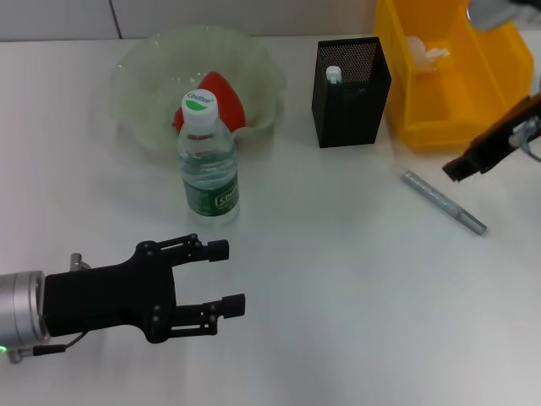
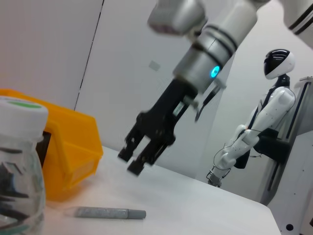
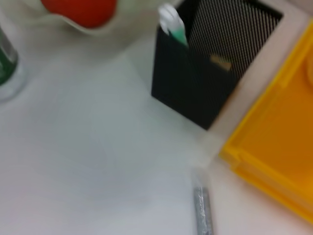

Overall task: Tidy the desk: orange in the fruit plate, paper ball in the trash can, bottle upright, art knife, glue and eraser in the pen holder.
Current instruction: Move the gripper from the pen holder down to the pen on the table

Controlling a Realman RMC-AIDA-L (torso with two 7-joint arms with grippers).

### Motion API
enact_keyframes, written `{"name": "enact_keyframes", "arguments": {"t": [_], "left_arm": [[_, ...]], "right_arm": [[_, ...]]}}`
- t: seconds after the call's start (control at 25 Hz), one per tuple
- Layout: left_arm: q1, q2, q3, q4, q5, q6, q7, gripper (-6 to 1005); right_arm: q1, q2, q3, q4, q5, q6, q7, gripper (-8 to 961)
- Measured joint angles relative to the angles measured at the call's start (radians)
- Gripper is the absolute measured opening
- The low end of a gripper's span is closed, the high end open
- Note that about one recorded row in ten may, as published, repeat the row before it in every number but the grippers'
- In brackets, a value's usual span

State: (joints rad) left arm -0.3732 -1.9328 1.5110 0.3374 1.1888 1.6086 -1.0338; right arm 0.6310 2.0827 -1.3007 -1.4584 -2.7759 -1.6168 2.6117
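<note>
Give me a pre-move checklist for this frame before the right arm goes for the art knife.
1. Art knife free on the desk, right of the pen holder: ok.
2. Right gripper above the knife, empty: ok; fingers open: partly.
3. Left gripper open, clear of the knife: ok.
4. Bottle upright: ok.
5. Orange in fruit plate: ok.
6. Eraser in holder: cannot tell.
</note>
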Motion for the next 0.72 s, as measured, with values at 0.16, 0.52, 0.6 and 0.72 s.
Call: {"name": "enact_keyframes", "arguments": {"t": [0.16, 0.52, 0.6, 0.72], "left_arm": [[-0.008, -0.003, 0.000, 0.000, 0.000, -0.006, 0.000, 798], [-0.017, -0.010, 0.000, 0.000, 0.000, -0.018, 0.000, 798], [-0.018, -0.011, 0.000, 0.000, 0.000, -0.019, 0.000, 798], [-0.018, -0.013, 0.000, 0.000, 0.000, -0.021, 0.000, 798]], "right_arm": [[0.008, 0.000, -0.008, 0.138, -0.003, 0.103, -0.006, 529], [0.080, 0.000, -0.013, 0.361, 0.001, 0.249, -0.008, 519], [0.094, 0.000, -0.019, 0.397, 0.003, 0.270, -0.008, 501], [0.105, 0.000, -0.026, 0.431, 0.003, 0.290, -0.009, 453]]}}
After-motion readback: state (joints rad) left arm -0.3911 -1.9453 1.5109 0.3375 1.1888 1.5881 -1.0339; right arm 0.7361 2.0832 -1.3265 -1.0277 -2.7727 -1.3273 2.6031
